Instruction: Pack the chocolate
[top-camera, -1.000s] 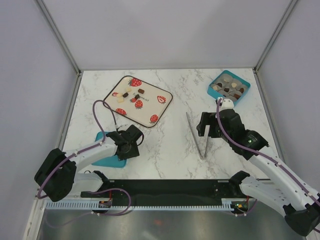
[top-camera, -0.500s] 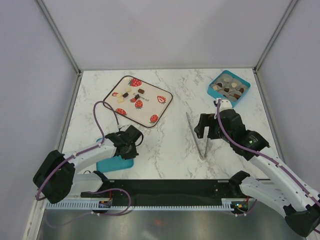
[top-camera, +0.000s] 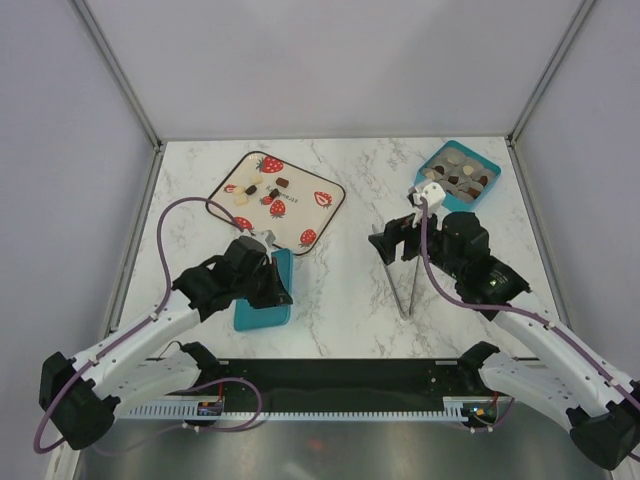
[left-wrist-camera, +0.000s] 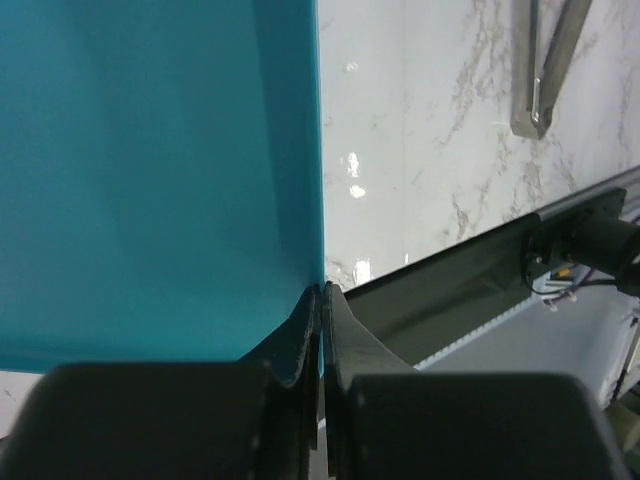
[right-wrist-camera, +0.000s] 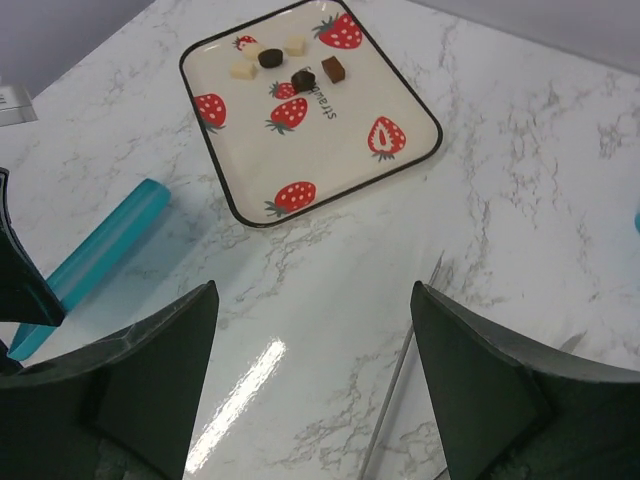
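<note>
The chocolate (top-camera: 255, 189) lies in two places. A handful of dark, brown and cream pieces sits loose near the far left corner of a strawberry-print tray (top-camera: 300, 216) on the left half of the marble worktop (top-camera: 345, 262). More pieces fill a teal box (top-camera: 470, 151) at the far right corner. The right wrist view shows the tray pieces (right-wrist-camera: 290, 62) bunched together, well apart from the printed strawberries along the near rim (right-wrist-camera: 240, 150). The left fingers (left-wrist-camera: 320, 310) are pinched tight on the edge of a flat teal lid (left-wrist-camera: 150, 180). From above, the lid (top-camera: 262, 295) sits just in front of the tray's near edge. In the right wrist view it (right-wrist-camera: 100, 250) shows almost edge-on, tilted, with a faint shadow beside it. Whether its low end touches the worktop cannot be told. The right fingers (right-wrist-camera: 150, 370) stand wide apart with nothing between them, hanging over bare marble between the tray and the box. A pair of metal tongs (top-camera: 398, 280) lies flat on the worktop just below them, running from the far side toward the near edge. The left wrist view catches the tongs (left-wrist-camera: 548, 70) off to its upper right, and the right wrist view shows them (right-wrist-camera: 395, 395) as a thin line between the two fingers.
</note>
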